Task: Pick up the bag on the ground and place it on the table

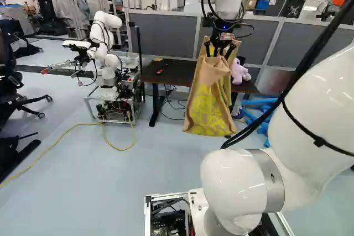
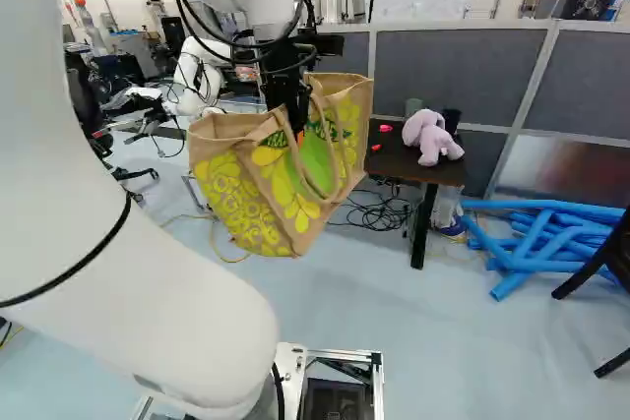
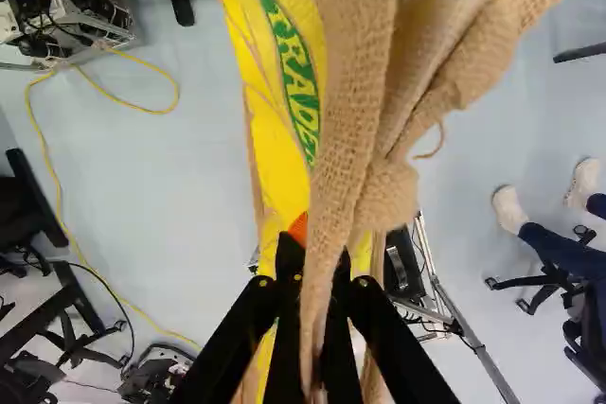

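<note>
One bag (image 1: pixel 210 100) | mouth up, long axis roughly upright | gripper (image 1: pixel 219 50) clamped on it

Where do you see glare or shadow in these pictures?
Left base view: soft bright highlights on the white arm, with the wall at the top nearly washed out; right base view: a reddish sheen on the partition's low panel, deep shade below the table; wrist view: floor fairly evenly lit, end effector mostly black, with little detail.
</note>
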Motion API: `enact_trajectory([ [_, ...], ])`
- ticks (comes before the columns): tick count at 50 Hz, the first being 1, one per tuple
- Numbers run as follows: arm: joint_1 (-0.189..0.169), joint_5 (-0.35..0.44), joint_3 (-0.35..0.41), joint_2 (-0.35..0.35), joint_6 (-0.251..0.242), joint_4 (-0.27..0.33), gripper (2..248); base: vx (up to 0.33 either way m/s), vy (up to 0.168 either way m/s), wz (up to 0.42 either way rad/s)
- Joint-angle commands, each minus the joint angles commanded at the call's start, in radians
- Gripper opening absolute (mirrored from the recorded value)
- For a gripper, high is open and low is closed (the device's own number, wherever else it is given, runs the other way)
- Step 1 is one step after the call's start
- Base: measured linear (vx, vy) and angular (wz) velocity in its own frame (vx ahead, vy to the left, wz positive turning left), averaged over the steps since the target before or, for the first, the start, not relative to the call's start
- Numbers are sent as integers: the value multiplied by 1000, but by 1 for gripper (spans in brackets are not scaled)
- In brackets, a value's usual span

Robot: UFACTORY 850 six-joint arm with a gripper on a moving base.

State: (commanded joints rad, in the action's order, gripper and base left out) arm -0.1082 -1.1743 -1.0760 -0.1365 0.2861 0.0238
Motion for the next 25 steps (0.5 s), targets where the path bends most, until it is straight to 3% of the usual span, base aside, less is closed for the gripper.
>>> enact_trajectory([
  [25, 0, 0, 0, 0, 0, 0, 21, 25, 2, 1],
])
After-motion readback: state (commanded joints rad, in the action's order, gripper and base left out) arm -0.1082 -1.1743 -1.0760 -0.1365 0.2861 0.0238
